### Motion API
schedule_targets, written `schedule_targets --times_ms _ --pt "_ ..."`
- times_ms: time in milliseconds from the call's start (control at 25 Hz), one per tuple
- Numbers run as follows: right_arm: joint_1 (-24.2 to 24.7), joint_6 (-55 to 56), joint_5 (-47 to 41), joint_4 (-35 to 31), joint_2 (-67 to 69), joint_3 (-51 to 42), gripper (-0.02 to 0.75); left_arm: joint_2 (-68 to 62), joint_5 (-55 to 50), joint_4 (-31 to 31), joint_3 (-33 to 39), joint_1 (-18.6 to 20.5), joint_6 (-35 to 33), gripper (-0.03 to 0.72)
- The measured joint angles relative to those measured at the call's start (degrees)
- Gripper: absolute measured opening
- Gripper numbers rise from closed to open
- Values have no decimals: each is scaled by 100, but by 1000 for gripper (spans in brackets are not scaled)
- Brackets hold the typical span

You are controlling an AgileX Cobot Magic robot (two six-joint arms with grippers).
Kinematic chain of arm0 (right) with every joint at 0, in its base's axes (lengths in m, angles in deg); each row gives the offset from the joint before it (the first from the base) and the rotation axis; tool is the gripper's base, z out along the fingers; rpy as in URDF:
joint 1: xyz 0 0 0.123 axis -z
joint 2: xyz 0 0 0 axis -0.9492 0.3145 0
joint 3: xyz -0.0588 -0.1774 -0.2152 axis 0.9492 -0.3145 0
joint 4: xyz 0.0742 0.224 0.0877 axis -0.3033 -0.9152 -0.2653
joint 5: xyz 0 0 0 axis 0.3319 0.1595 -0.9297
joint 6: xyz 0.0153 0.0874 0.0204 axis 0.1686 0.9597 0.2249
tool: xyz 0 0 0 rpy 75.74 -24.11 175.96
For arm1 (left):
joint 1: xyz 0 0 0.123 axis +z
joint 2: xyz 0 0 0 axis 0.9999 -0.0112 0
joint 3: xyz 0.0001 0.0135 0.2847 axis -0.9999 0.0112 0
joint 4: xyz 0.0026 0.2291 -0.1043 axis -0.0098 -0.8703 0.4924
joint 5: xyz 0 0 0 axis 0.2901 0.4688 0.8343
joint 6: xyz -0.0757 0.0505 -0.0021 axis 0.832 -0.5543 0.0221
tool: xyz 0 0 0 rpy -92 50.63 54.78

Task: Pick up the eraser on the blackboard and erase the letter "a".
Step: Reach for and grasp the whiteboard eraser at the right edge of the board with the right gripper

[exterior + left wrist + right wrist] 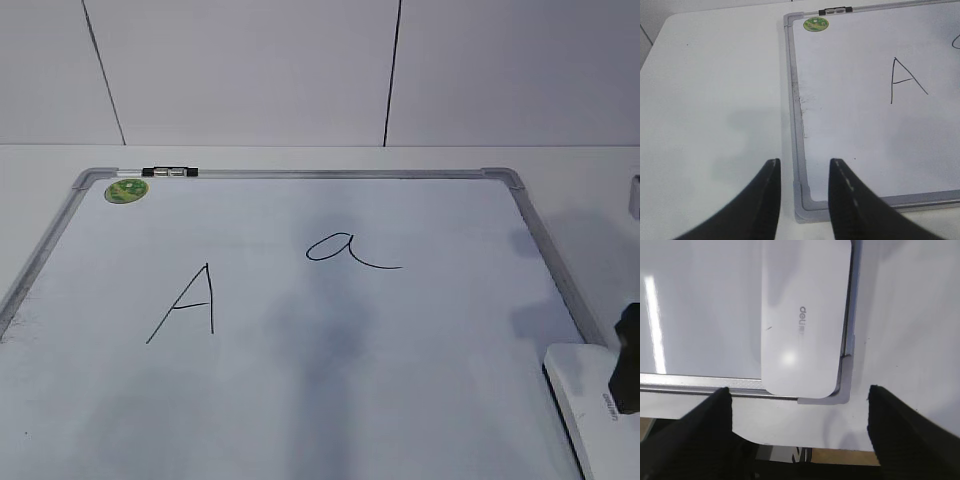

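Observation:
The blackboard (300,174) is a white board with a silver-grey frame, lying flat on the table. The thin black cursive letter "a" (345,250) is right of its middle. The eraser (588,400), a white rounded block with grey lettering, lies on the board's near right corner. In the right wrist view, the eraser (805,315) sits just beyond my right gripper (799,392), which is open wide and empty, above the table strip by the board's corner. My left gripper (805,167) is open and empty over the board's near left corner (805,202).
An angular "A" (190,305) is drawn left of the "a"; it also shows in the left wrist view (905,80). A green sticker (126,190) and a black clip (170,172) sit at the far left corner. The table's front edge (805,446) is under the right gripper.

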Motion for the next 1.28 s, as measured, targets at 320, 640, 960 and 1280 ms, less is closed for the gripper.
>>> schedule_targets --times_ms 320,640,960,1280 --pt "0 19 440 -130 821 0 678 0 0 10 0 0 0 245" --pt "0 29 844 -46 1280 0 678 0 0 10 0 0 0 245" --pt "606 -351 903 -297 1280 0 678 0 0 10 0 0 0 245" --pt "650 -650 915 -419 1280 0 677 0 0 10 0 0 0 245"
